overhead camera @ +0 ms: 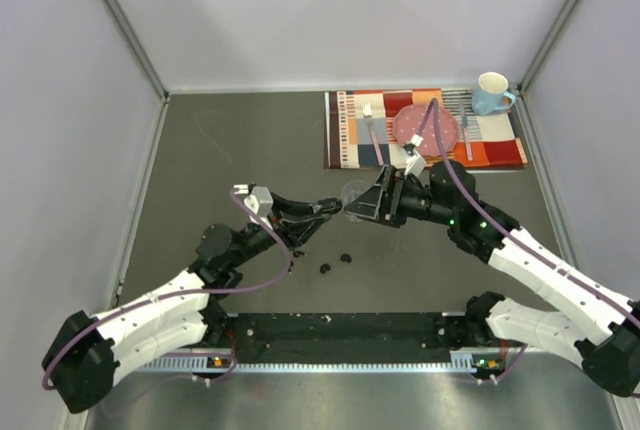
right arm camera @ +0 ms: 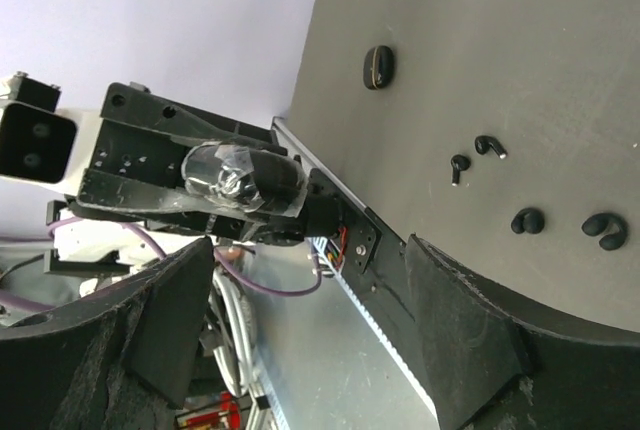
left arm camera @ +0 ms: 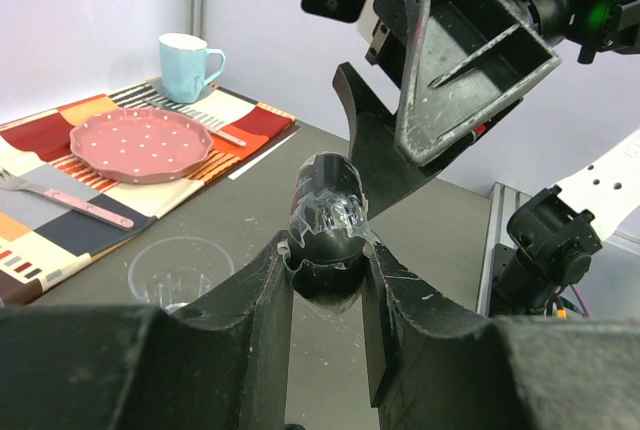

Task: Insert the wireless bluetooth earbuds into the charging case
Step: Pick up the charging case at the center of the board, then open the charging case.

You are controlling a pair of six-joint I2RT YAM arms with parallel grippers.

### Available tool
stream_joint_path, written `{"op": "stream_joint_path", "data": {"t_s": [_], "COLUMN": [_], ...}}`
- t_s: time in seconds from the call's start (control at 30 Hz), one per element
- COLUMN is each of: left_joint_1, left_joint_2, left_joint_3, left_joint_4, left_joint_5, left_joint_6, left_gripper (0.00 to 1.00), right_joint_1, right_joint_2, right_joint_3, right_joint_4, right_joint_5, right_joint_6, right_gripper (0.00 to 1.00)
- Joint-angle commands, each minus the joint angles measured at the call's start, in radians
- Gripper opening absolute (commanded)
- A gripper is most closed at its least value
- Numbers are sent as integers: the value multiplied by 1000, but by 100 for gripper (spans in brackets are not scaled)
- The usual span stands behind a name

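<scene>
Left fingers (left arm camera: 272, 280) are clamping tight on a black oval case (left arm camera: 325, 220). They are pinching its lower half from both sides while its rounded end is sticking out past the tips. Crinkled clear film is clinging to that exposed end, and any print there is too blurred to read. The case is hanging clear of the counter (overhead camera: 250, 140). Its long axis is running along the fingers, pointing away from the left wrist toward the right fingers (right arm camera: 470, 330). Those are standing wide apart just beyond the case, gripping nothing.

A clear cup (left arm camera: 150, 280) is standing upright on the counter just beside and below the held case. In the top view it is sitting between the two sets of fingertips.

Four earbuds (right arm camera: 527, 220) are lying loose on the counter, nearer the arm bases than the fingers and between the two arms. Two are showing short stems and lying close together, with stems pointing different ways. The other two are showing as rounder curled shapes a little apart from them. A second case (right arm camera: 378, 66) is lying flat well apart from the earbuds, with a thin pale line running around it.

At the far right, a striped placemat (overhead camera: 350, 140) is carrying a pink dotted plate (left arm camera: 140, 142), a fork (left arm camera: 60, 200) and a pale blue mug (left arm camera: 188, 67).
</scene>
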Motion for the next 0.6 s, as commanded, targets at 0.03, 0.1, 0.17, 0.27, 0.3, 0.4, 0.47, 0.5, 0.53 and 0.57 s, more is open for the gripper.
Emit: {"op": "stream_joint_path", "data": {"t_s": [0.03,0.1,0.17,0.27,0.3,0.4,0.47,0.5,0.53,0.57], "left_joint_1": [-2,-2,-3,-3,-3,-3,-3,-2,-3,-3], "left_joint_2": [-17,-23,-26,-24,-21,-15,-17,-17,-18,-18], "left_joint_3": [31,31,34,38,40,42,42,42,40,40], "left_joint_4": [25,22,16,16,16,21,22,19,18,18], "left_joint_5": [41,46,44,65,72,111,147,154,164,173], "left_joint_6": [10,11,10,15,18,28,36,39,41,44], "left_gripper": [0,0,0,0,0,0,0,0,0,0], "right_joint_1": [14,14,15,17,17,15,17,17,15,15], "right_joint_2": [44,60,70,81,86,87,87,89,90,93], "right_joint_3": [64,67,65,62,60,45,31,27,21,13], "right_joint_4": [-6,-6,-4,2,14,57,90,104,136,150], "right_joint_5": [-20,-16,-10,-3,-3,3,1,1,-2,-5], "right_joint_6": [-15,-12,-6,8,11,40,69,78,98,107], "right_gripper": [76,76,75,75,75,74,75,74,74,74]}}
